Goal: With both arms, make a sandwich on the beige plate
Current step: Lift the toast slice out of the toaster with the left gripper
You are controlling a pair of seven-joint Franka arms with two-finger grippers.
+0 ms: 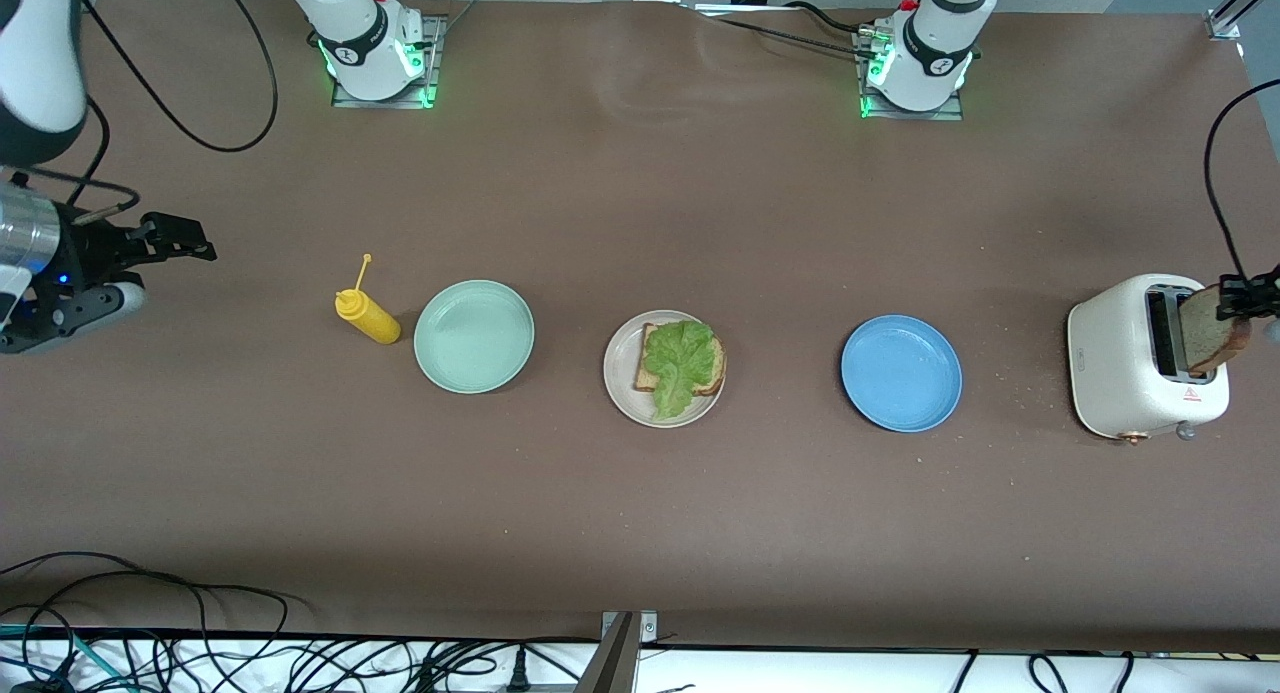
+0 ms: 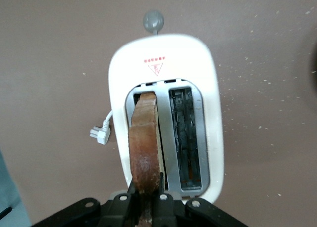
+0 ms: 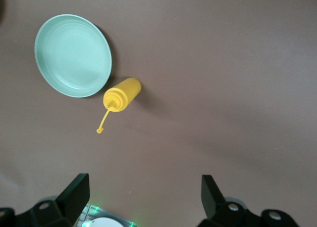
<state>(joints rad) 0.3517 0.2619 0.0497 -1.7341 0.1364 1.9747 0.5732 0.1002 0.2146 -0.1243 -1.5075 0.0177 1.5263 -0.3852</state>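
- The left gripper (image 1: 1243,295) is found over the white toaster (image 1: 1120,358) at the left arm's end of the worktop (image 1: 640,513), its fingers pressed onto a slice of toasted bread (image 2: 144,153).
- In the left wrist view the slice is seen standing on edge in one toaster slot, pinched at its upper crust; the neighbouring slot (image 2: 187,138) holds no bread.
- A grey lever knob (image 2: 153,21) and a white plug (image 2: 100,133) are noted at the toaster.
- The right gripper (image 3: 143,192) is held up over bare worktop at the right arm's end, fingers spread wide with nothing between them; this arm is still drawing back.
- Under the right gripper's camera a yellow squeeze bottle (image 3: 121,94) is seen just beside a mint-green plate (image 3: 72,55).
- The beige plate (image 1: 620,368) lies mid-worktop, well apart from both grippers, between the mint-green plate and a blue plate (image 1: 901,373).
- On the beige plate one bread slice (image 1: 712,371) is recorded with a ruffled lettuce leaf (image 1: 677,358) on top; the sandwich lacks its upper slice.
- Crumbs (image 1: 1010,378) are scattered on the worktop near the toaster.
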